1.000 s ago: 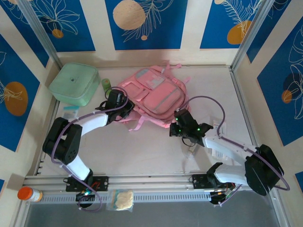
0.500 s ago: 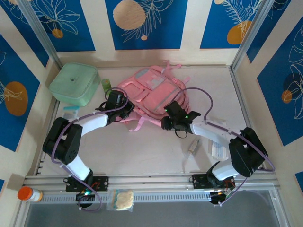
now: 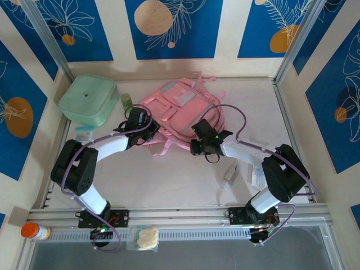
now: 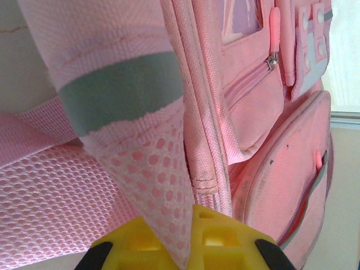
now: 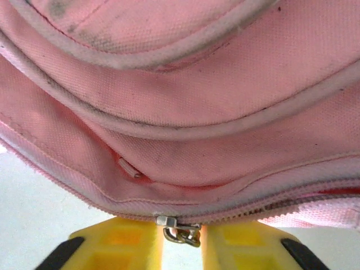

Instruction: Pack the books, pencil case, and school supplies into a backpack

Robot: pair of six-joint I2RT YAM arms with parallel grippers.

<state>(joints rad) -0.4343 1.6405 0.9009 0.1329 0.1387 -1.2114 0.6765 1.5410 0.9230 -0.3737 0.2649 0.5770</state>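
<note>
The pink backpack (image 3: 185, 112) lies flat at the back middle of the table. My left gripper (image 3: 147, 128) is at its left edge, shut on pink mesh strap fabric (image 4: 163, 185). My right gripper (image 3: 198, 145) is pressed to the backpack's near edge (image 5: 197, 84), with its yellow fingers closed on the metal zipper pull (image 5: 181, 232). On the table to the right lie two school supplies, a clear-grey piece (image 3: 229, 172) and a white and light-blue packet (image 3: 257, 175). The books and pencil case are out of view.
A mint-green lidded box (image 3: 88, 100) stands at the back left, with a small green bottle (image 3: 126, 102) beside it and a teal packet (image 3: 83, 134) in front. An orange-capped bottle (image 3: 32, 230) and a clear bag (image 3: 143, 237) sit on the near rail.
My right arm swung left from the table by the clear-grey piece to the backpack's near edge, and its jaws closed round the zipper pull. The left arm has not moved.
</note>
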